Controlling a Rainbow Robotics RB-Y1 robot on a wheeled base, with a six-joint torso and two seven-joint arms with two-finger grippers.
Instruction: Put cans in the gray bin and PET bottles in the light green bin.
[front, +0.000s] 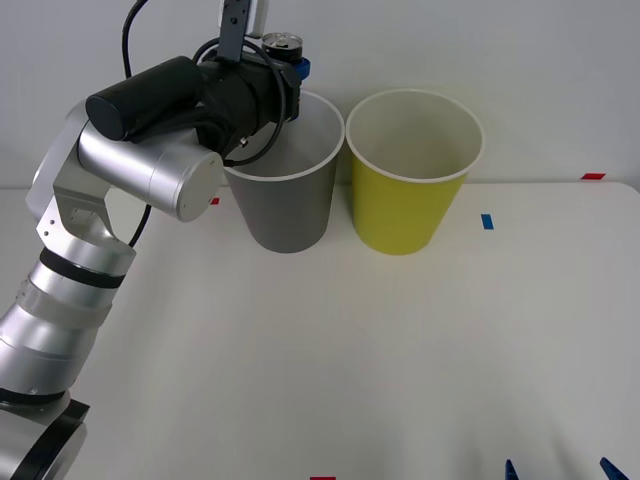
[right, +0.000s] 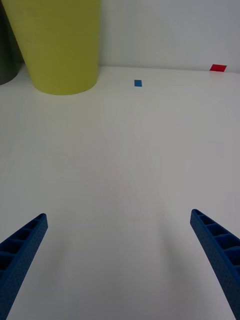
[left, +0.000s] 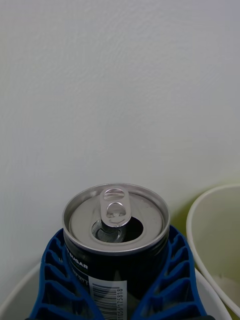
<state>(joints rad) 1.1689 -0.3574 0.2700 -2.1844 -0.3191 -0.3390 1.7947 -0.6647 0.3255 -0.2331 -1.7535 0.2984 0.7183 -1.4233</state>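
Observation:
My left gripper (front: 285, 60) is shut on a small dark can (front: 282, 44) with an opened silver pull-tab top, held upright above the back rim of the gray bin (front: 285, 215). The left wrist view shows the can (left: 116, 235) clasped between my blue fingers (left: 55, 280), with a white bin rim curving just below it. The light green bin (front: 410, 210) stands right beside the gray one on the white table. My right gripper (front: 560, 472) hangs open low at the table's front right, nothing between its fingers; from its wrist view the light green bin (right: 60, 45) stands far ahead.
Small tape marks lie on the white table (front: 320, 360): a blue one (front: 487, 221) right of the green bin, a red one (front: 593, 176) at the far right edge. A pale wall stands close behind the bins.

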